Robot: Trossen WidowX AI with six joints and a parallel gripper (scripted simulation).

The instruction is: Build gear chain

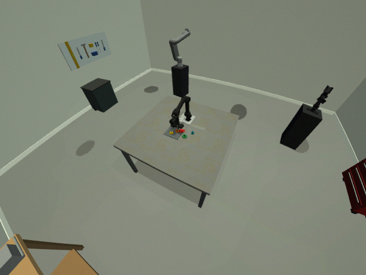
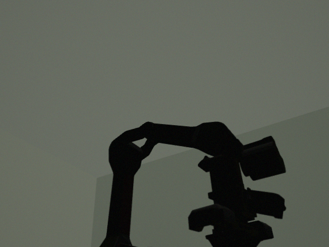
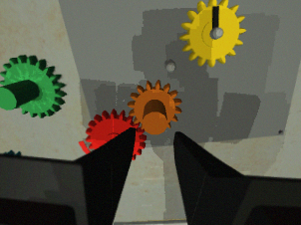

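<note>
My gripper is open, with its two fingertips on either side of the orange gear's knob and a gap at each side. The orange gear is on the grey board, its teeth against the red gear. Its peg is hidden, and I cannot tell if it sits fully flat. The yellow gear with the black stripe is farther up in the wrist view. A bare peg stands between orange and yellow.
A green gear with a tall knob stands on the table beside the board. A teal gear stands farther off; only its edge shows in the wrist view. The left finger partly covers the red gear. The exterior view shows only the dark arm.
</note>
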